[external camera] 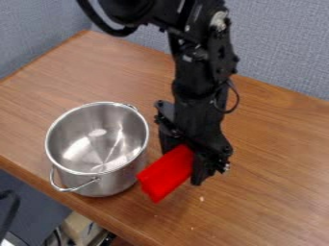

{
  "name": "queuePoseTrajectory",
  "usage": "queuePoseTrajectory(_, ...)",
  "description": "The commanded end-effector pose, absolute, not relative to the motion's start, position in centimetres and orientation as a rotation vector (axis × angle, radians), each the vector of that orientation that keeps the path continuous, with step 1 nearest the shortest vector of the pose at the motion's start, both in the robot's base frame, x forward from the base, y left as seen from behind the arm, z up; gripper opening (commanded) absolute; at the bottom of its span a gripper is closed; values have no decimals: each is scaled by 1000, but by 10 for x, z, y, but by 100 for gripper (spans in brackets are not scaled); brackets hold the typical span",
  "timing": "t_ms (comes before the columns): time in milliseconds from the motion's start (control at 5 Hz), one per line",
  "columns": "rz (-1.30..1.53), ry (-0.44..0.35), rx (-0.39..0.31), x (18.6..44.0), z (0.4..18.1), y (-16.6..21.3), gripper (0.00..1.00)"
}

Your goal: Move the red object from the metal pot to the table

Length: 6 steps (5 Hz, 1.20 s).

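1. Across the whole view: the table (pixel 77 72), brown wood grain, front edge rounded.
2. Over the table's right half: black arm, reaching down from the top of the view, wrist pointing straight down.
3. Left of the arm, near the front edge: the metal pot (pixel 96 146), upright, wire handle hanging at its front. Nothing red shows inside it.
4. At the arm's lower end: the gripper (pixel 184 170), jaws part-spread and pinching the upper right end of the red object (pixel 167 178).
5. Red object: outside the pot, just beside its right wall. It tilts, its lower left end down near the tabletop; contact cannot be judged.
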State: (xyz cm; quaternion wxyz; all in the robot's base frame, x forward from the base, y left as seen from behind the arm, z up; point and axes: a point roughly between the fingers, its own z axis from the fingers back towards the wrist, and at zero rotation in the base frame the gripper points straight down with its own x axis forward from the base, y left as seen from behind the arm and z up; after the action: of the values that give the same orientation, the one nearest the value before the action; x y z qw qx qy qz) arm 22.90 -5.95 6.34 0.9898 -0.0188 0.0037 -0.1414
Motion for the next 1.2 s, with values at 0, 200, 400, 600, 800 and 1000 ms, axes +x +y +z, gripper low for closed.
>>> queuePoseTrajectory(0, -311, 4, -68, 239, 53, -59, 0)
queuePoseTrajectory(200, -366, 22, -75, 248, 37, -62, 0)
queuePoseTrajectory(400, -423, 26, -82, 256, 32, -66, 0)
queuePoseTrajectory(600, -458, 34, -86, 254, 39, -59, 100)
queuePoseTrajectory(800, -496, 36, -85, 253, 44, -53, 0)
queuePoseTrajectory(1000, -487, 37, -89, 247, 49, -52, 100)
